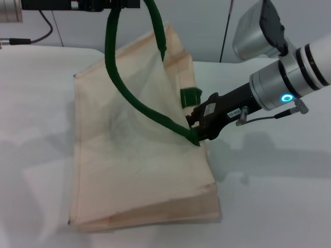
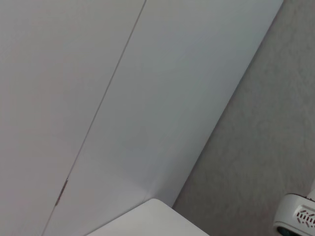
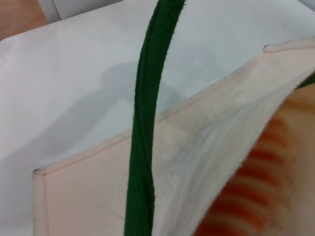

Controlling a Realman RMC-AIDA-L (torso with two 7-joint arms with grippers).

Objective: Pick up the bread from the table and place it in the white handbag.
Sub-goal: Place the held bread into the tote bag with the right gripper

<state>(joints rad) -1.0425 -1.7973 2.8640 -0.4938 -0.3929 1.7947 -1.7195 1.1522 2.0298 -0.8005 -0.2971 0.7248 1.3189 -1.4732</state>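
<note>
The white handbag [image 1: 139, 170] lies on the table [image 1: 274, 196] with its mouth lifted open. One green handle [image 1: 116, 72] is pulled up to my left gripper [image 1: 126, 3] at the top edge of the head view. My right gripper [image 1: 195, 124] is at the bag's open mouth, its tips just inside the rim. The bread [image 3: 256, 196], orange with cream stripes, shows close up in the right wrist view, inside the bag's opening next to the fabric wall [image 3: 206, 147]. The bread is hidden in the head view.
The second green handle's end [image 1: 190, 96] sits on the bag's side by my right gripper. A cable [image 1: 36, 36] hangs from my left arm at the far left back. The left wrist view shows a wall and a table corner [image 2: 147, 221].
</note>
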